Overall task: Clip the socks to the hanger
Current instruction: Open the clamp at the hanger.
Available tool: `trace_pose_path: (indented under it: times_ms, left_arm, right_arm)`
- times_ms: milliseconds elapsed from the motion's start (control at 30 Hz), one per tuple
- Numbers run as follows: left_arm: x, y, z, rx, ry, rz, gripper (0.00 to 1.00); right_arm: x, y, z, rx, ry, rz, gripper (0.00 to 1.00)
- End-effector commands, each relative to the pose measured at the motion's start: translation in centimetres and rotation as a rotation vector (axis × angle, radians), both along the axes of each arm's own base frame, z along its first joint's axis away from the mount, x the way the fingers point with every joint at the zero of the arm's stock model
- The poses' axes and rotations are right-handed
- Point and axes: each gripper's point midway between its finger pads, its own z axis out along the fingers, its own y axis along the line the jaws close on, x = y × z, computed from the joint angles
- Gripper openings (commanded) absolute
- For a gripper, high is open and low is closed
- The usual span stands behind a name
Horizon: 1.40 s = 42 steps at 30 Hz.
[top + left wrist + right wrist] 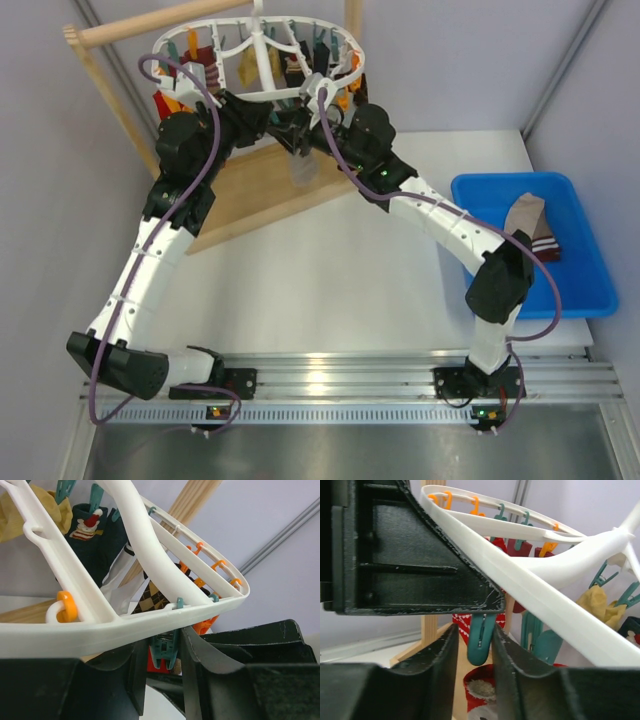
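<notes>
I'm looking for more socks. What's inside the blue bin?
A brown sock and a dark striped sock lie in the blue bin. The right arm hides its near left corner.

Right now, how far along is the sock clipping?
Done: several socks already hang on the hanger. In hand: the left claw straddles one teal peg, the right claw the same one; whether either squeezes is unclear. Left: at least two more socks wait in the blue bin.
</notes>
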Motion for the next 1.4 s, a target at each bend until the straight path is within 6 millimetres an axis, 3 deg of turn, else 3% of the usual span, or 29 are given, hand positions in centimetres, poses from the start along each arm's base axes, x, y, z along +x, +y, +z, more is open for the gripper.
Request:
trace_pose_path:
  times_ms: [0,167,367,467,500,533,667,833,1067,1367]
  left_arm:
    - [0.1,0.6,3.7,-0.052,-0.115,0.02,0.0]
    - [-0.1,0.2,3.1,-0.042,-0.107,-0.01,0.0]
    - [-0.1,-0.1,2.8,-0.017,-0.11,-0.024,0.0]
    - [-0.2,-0.2,2.9,-0.006,-0.114,-0.029,0.0]
    - [-0.2,-0.1,2.8,-0.006,-0.111,-0.026,0.0]
    - [-0.2,0.0,2.9,-0.006,-0.111,-0.022,0.0]
    - [-0.1,1.1,3.8,-0.034,-0.123,0.04,0.19]
    - [-0.2,2.0,5.7,-0.057,-0.179,0.074,0.34]
    - [-0.4,3.2,8.1,-0.058,-0.249,0.125,0.4]
    - [-0.1,3.4,9.0,-0.074,-0.276,0.13,0.39]
  right_arm:
    - [-4.0,-0.5,3.1,0.011,-0.076,0.083,0.34]
    - [-3.6,-1.1,3.6,0.004,-0.097,0.047,0.39]
    - [-2.7,-0.4,3.9,0.014,-0.079,0.04,0.37]
    - [-2.1,-0.3,3.7,0.015,-0.072,0.023,0.17]
    - [-2.1,-0.3,3.9,0.017,-0.075,0.019,0.04]
    - [-2.0,-0.3,3.8,0.015,-0.073,0.016,0.0]
    - [-2.0,-0.6,3.4,0.012,-0.075,0.006,0.0]
    - [-2.3,-0.6,2.9,-0.001,-0.073,0.024,0.0]
    - [-2.4,-0.6,2.8,0.001,-0.072,0.038,0.0]
    - [-2.7,-0.7,1.7,-0.018,-0.071,0.049,0.0]
